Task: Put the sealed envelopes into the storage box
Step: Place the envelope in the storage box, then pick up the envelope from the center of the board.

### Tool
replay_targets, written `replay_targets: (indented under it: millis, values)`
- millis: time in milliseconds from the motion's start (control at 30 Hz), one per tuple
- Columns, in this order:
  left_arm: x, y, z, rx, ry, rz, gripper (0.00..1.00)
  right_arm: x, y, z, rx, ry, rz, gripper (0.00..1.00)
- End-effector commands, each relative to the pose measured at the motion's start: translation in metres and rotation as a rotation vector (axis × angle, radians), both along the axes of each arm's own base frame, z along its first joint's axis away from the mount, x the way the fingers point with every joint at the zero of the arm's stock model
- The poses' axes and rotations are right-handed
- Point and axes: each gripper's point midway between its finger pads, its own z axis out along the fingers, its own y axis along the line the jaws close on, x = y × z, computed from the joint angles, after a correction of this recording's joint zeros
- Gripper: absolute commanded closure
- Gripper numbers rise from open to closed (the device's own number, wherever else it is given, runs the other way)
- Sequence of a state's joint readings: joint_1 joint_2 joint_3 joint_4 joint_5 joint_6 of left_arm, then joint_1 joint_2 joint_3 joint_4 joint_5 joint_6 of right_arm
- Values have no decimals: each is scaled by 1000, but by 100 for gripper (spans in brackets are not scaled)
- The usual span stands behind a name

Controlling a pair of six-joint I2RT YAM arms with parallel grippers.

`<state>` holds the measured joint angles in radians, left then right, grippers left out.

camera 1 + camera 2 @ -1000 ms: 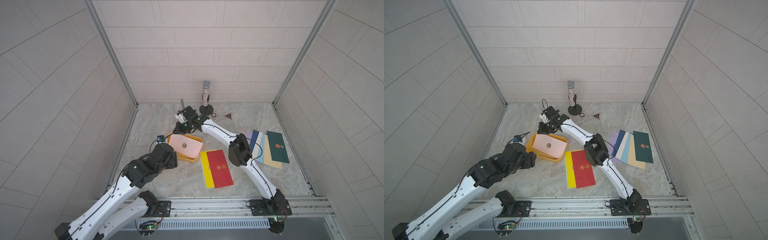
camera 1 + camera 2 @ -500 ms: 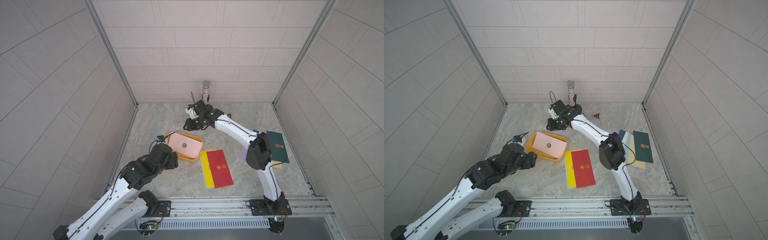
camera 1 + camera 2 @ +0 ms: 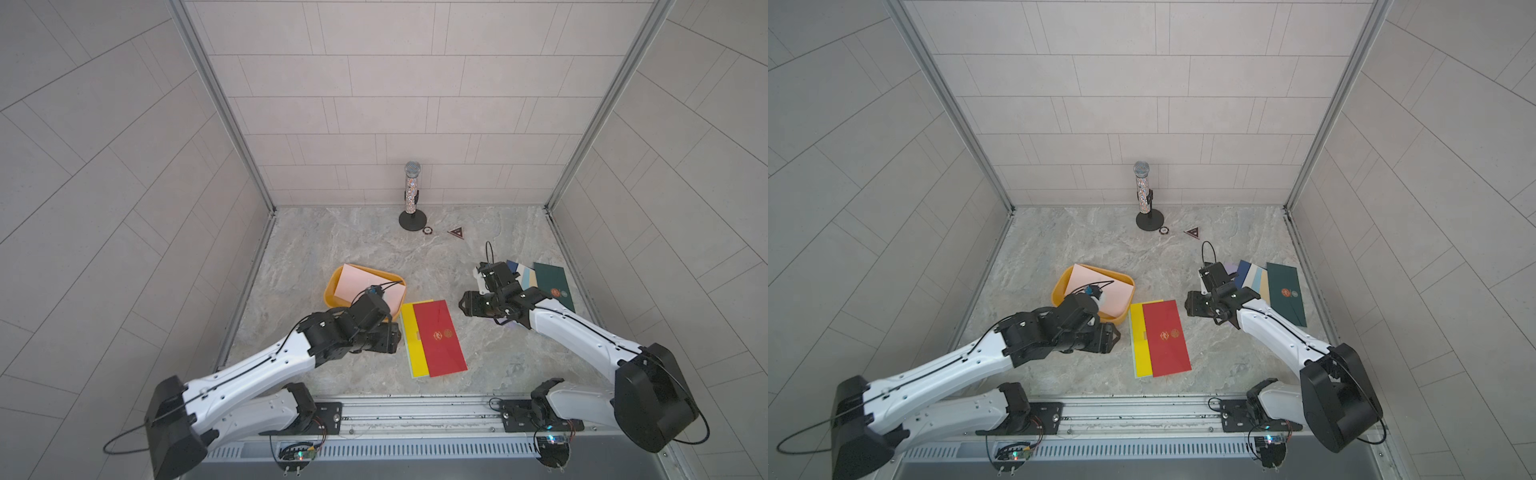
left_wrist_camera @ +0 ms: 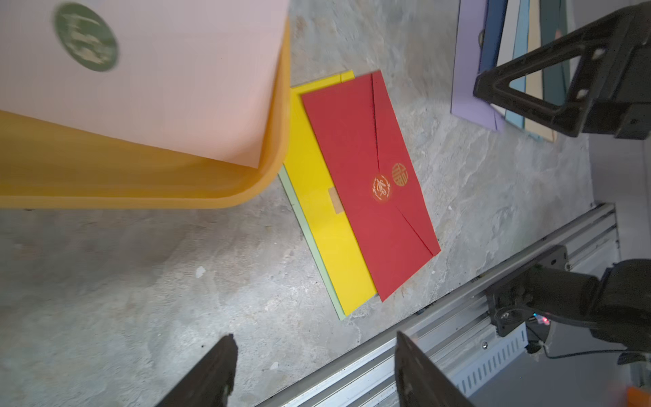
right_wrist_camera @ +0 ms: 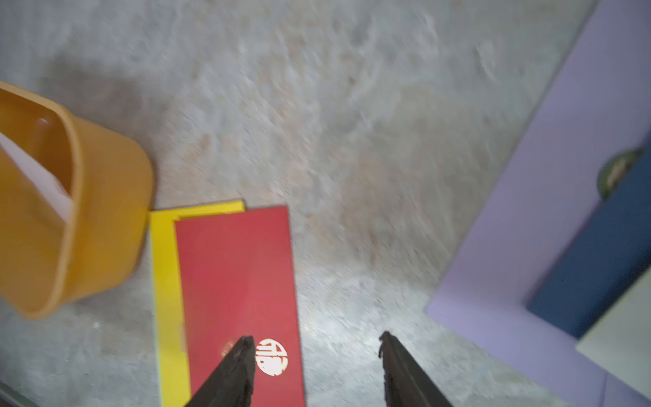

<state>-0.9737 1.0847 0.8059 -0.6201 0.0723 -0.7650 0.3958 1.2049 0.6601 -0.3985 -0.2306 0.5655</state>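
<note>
The yellow storage box [image 3: 331, 286] sits left of centre with a pink sealed envelope [image 3: 353, 282] lying in it, one corner over the rim. Beside it a red envelope [image 3: 440, 336] lies on a yellow envelope [image 3: 411, 336] and a pale green one. A fan of envelopes from lilac [image 5: 546, 176] to dark green [image 3: 552, 284] lies at the right. My left gripper [image 3: 392, 336] hovers open and empty at the yellow envelope's edge, near the box's front corner. My right gripper [image 3: 463, 307] is open and empty, low over bare floor between the red envelope and the fan.
A glittery microphone on a black stand [image 3: 412, 195] is at the back wall, with a small round token [image 3: 427, 230] and a dark triangular piece [image 3: 456, 233] beside it. A metal rail [image 3: 415, 411] runs along the front edge. Walls close in the sides.
My right arm has swung from the far end of the box across to the right, near the fan, and its jaws have opened. My left gripper has shifted slightly toward the yellow envelope.
</note>
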Motion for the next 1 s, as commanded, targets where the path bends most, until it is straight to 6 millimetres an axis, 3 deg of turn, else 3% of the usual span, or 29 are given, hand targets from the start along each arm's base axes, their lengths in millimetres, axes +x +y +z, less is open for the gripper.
replay_targets:
  millis: [0, 133, 433, 733, 967]
  values:
    - [11, -33, 2, -59, -20, 25, 27, -4, -1, 0, 55, -60, -18, 39]
    - [13, -66, -18, -67, 16, -4, 27, -20, 10, -14, 155, -25, 0, 39]
    - [21, -97, -67, -36, 83, 1, 29, -30, 29, -33, 259, 52, 44, 40]
    - [20, -103, -108, 0, 142, 11, 30, -43, 27, -63, 251, 144, 30, 42]
    - [20, -116, -119, -43, 168, 5, 30, -53, 31, -83, 287, 218, 23, 46]
